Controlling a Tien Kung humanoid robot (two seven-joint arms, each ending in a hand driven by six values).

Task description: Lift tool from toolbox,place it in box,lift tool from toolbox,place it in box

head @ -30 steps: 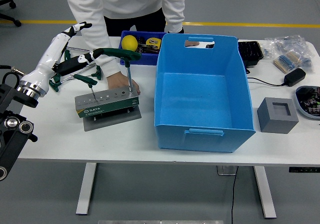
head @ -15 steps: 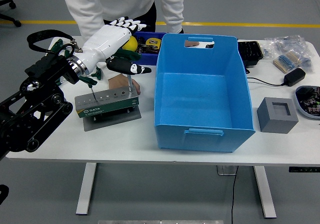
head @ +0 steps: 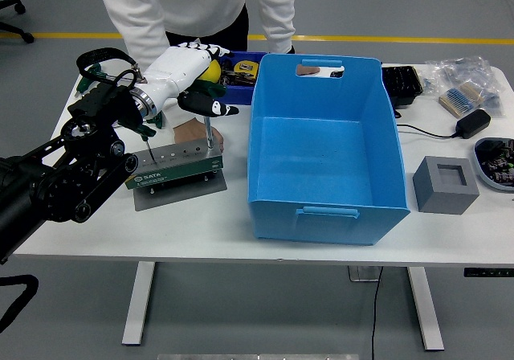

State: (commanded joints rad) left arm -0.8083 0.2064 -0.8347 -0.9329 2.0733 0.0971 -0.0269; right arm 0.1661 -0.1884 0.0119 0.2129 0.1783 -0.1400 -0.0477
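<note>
Left hand (head: pixel 193 75) sits over the top of a T-handle driver (head: pixel 208 127) standing upright in the green tool holder (head: pixel 173 167), far-left part of the white table (head: pixel 241 223). White palm covers the handle; dark fingertips (head: pixel 215 109) poke out to the right just above the shaft. Looks still open around the handle; the grip isn't closed yet.

A person's hand (head: pixel 193 131) rests on the table right behind the holder, just beside the shaft.

Handling, as a judgement: steel shaft w/ moulded handle = stiff, fairly light, not fragile. Thin shaft is slick and seated in a socket, so best hold is the crossbar handle, pulled straight up; a tilted pull could bind or drag the holder on its grey base plate (head: pixel 181 191).

Big blue box (head: pixel 325 207) is empty, immediately right of the holder. Right arm not visible.
</note>
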